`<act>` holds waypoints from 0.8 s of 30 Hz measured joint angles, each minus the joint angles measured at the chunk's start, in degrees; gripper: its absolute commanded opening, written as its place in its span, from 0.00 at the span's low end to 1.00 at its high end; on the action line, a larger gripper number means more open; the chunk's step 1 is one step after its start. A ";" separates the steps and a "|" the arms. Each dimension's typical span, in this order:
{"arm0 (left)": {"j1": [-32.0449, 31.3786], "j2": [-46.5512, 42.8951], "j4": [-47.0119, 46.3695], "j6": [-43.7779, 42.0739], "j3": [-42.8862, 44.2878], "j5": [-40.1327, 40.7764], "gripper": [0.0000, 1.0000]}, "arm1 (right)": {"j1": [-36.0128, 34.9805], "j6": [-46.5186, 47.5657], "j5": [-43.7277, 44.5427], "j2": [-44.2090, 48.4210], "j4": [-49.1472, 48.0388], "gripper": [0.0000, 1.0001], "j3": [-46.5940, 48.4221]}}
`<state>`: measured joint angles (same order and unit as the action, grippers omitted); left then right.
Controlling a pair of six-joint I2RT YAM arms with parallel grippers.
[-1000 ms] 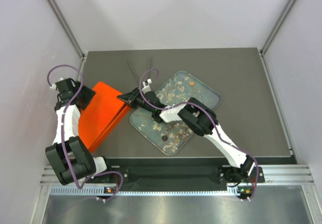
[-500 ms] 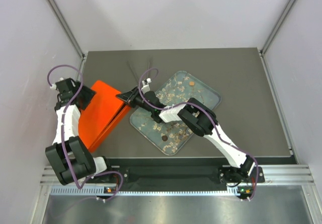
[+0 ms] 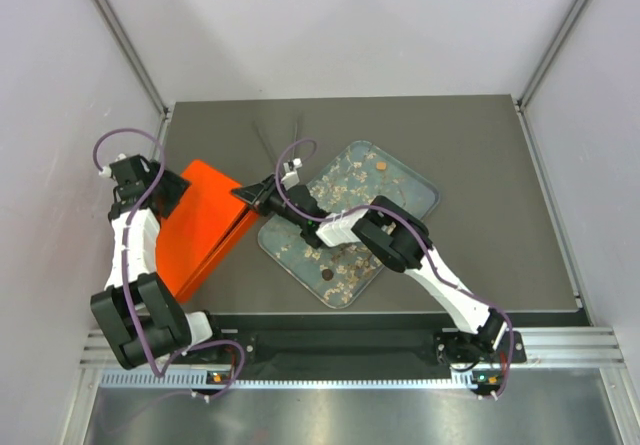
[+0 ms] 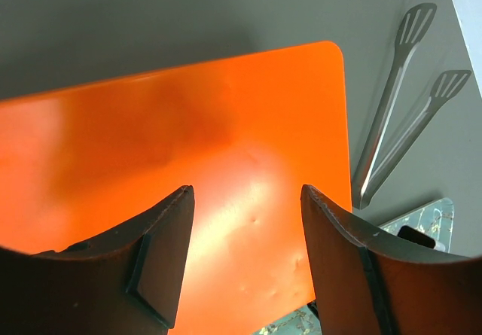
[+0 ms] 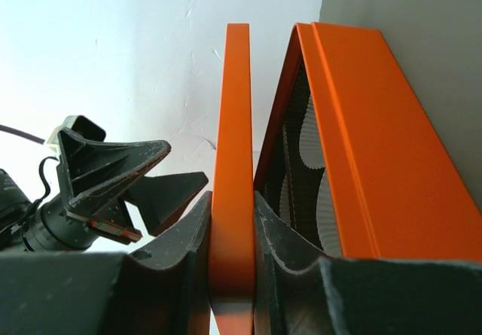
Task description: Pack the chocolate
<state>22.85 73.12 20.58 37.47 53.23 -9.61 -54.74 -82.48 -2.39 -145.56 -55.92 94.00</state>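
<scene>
One orange lid (image 5: 233, 124): right jaws pinch its edge, left jaws stand wide, facing its flat side.

No legible txt, labels, brand names, nos. or signs in any view.
</scene>
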 measured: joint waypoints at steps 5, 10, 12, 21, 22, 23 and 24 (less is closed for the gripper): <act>0.00 -0.39 0.07 -0.13 0.02 0.00 0.64 | -0.13 -0.50 1.79 0.02 -2.91 0.00 -2.54; 0.00 -0.92 0.24 -0.17 0.02 0.00 0.64 | -0.26 -0.68 2.45 0.02 -3.52 0.00 -2.84; 0.00 -1.05 0.46 -0.20 0.13 0.02 0.64 | -0.26 -0.59 2.51 0.02 -3.52 0.00 -2.84; 0.00 -1.14 0.37 -0.44 0.02 1.44 0.62 | -0.35 -0.04 3.10 0.35 -2.34 0.00 -3.08; 0.02 -1.11 0.31 -0.44 -0.20 1.75 0.62 | -0.37 0.00 3.30 0.55 -2.34 0.00 -3.41; 0.02 -1.05 0.26 -0.42 -0.48 1.88 0.61 | -0.37 -0.02 3.43 0.66 -2.34 0.00 -3.76; 0.02 -0.90 0.20 -0.42 -0.76 1.99 0.60 | -0.37 -0.02 3.48 0.72 -2.38 0.00 -3.98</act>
<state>22.87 72.23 20.78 37.06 52.47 -7.62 -55.11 -82.50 1.08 -144.84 -58.30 90.02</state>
